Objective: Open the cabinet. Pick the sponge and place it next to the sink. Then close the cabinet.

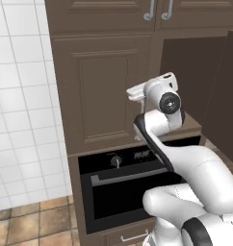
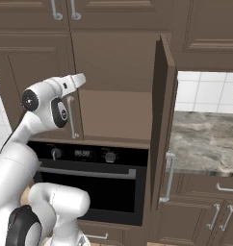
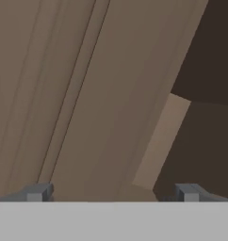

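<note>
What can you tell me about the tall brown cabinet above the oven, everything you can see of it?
The cabinet is dark brown, wood-looking, set above the black oven. Its right door is swung wide open, edge toward the camera, with a long silver bar handle low on it. The left door, a raised panel, is shut; its handle runs beside the arm. Inside, a plain brown shelf and back wall show. The gripper faces the left door, fingers spread, holding nothing.

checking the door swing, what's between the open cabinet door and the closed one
In the right base view, the open right door and the closed left door have the cabinet's bare brown shelf between them. No sponge is visible on it.
</note>
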Available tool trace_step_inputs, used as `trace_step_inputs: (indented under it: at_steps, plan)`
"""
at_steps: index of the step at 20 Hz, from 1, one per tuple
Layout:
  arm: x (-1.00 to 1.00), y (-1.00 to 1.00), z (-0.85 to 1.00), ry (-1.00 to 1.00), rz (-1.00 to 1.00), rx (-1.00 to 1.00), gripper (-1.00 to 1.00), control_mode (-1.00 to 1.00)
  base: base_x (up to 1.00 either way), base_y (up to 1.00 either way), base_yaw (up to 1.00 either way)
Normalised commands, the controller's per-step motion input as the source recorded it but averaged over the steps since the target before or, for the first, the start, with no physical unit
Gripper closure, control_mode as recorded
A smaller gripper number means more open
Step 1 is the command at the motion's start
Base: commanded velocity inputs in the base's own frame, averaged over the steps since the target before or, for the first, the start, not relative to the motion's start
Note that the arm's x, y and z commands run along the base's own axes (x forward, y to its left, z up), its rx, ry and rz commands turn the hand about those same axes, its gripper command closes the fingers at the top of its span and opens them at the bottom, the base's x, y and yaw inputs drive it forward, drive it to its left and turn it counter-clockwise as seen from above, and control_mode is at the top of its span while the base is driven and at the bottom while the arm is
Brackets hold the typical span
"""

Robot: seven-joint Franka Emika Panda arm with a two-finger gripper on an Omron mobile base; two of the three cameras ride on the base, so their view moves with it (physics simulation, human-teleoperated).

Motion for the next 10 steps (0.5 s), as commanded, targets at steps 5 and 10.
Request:
trace_step_inputs:
  at_steps: [5, 10]
  plan:
    - [0.13, -0.08, 0.00, 0.00, 0.00, 0.00, -1.00, -1.00, 0.00, 0.00, 0.00]
    - [-0.52, -0.14, 0.00, 0.00, -0.01, 0.05, -1.00, -1.00, 0.00, 0.00, 0.00]
